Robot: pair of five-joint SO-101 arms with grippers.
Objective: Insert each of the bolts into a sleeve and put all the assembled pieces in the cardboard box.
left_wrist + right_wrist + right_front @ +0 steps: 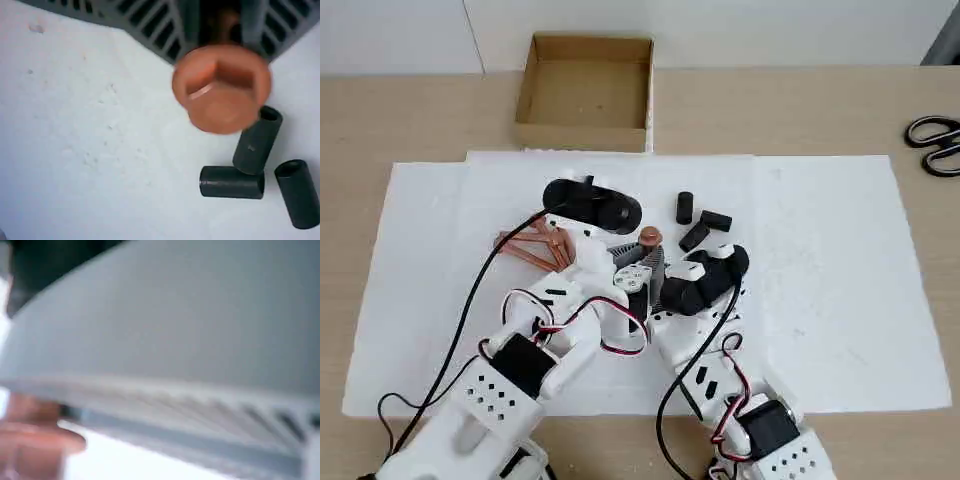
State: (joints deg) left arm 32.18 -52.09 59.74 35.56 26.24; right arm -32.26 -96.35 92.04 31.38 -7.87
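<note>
Shank of the orange bolt [222, 90] mostly hidden: in the left wrist view only the hexagonal head faces the camera, and the rest runs into the dark gap between the grey ribbed fingers [150, 27] of the left gripper [225, 37], which is clamped on it and holds it head-up above the white sheet [830, 290]. Three black sleeves [231, 182] lie just beside the head, two touching, the third close by and partly cut off at the frame edge. Right wrist view: pale grey ribbed surface [190, 340], very close and out of focus; copper-coloured shape [30, 440] at one edge, too blurred to name. Right gripper [660, 268] sits against the left one near mid-sheet; whether it grasps anything cannot be told. From above, both arms come in from the near edge and bend toward each other, wrists nearly touching. Loose bolts [535, 247] lie in a heap beside the left arm, partly covered by it. Cardboard box [582, 136] stands open at the far edge of the sheet, well apart. Scissors [932, 145] on the table [400, 110], cut off by the frame.
</note>
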